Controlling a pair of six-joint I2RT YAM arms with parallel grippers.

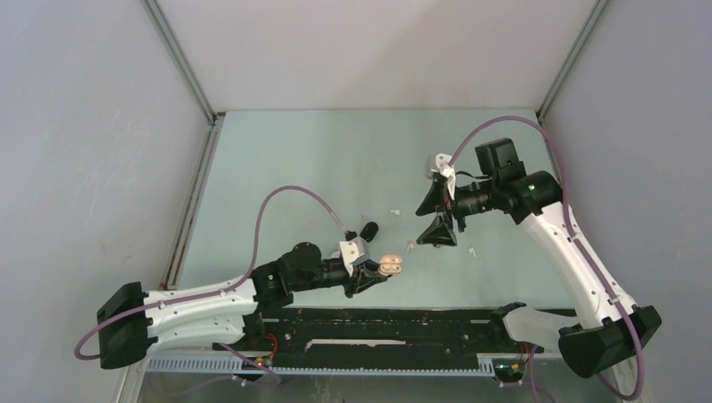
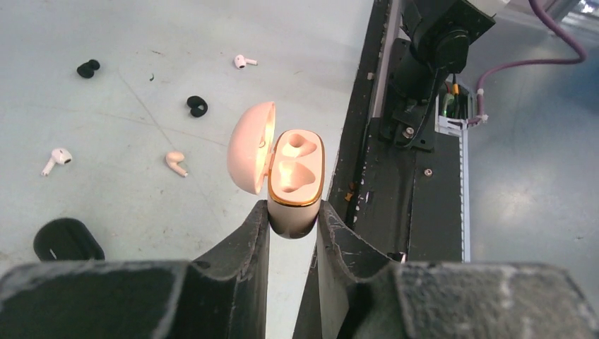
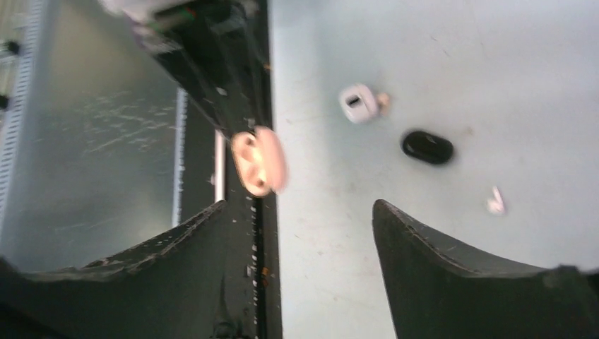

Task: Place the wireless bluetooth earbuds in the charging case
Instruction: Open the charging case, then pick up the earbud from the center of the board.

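The left gripper [image 2: 292, 222] is clamping the base of an open pink case [image 2: 297, 166] above the table's [image 2: 106, 198] near edge. The case's lid is tipping back and both its sockets are sitting empty. The right gripper [image 3: 300, 212] is hanging over the table with its jaws wide apart, gripping nothing. Six earbuds are lying loose on the table, well apart from the pink case: two black earbuds [image 2: 88, 68] [image 2: 197, 106], two white earbuds [image 2: 244, 61] [image 2: 56, 157] and two pink earbuds [image 2: 176, 162]. A black case [image 2: 67, 240] and a white case [image 3: 358, 104] are resting there too, making three cases.
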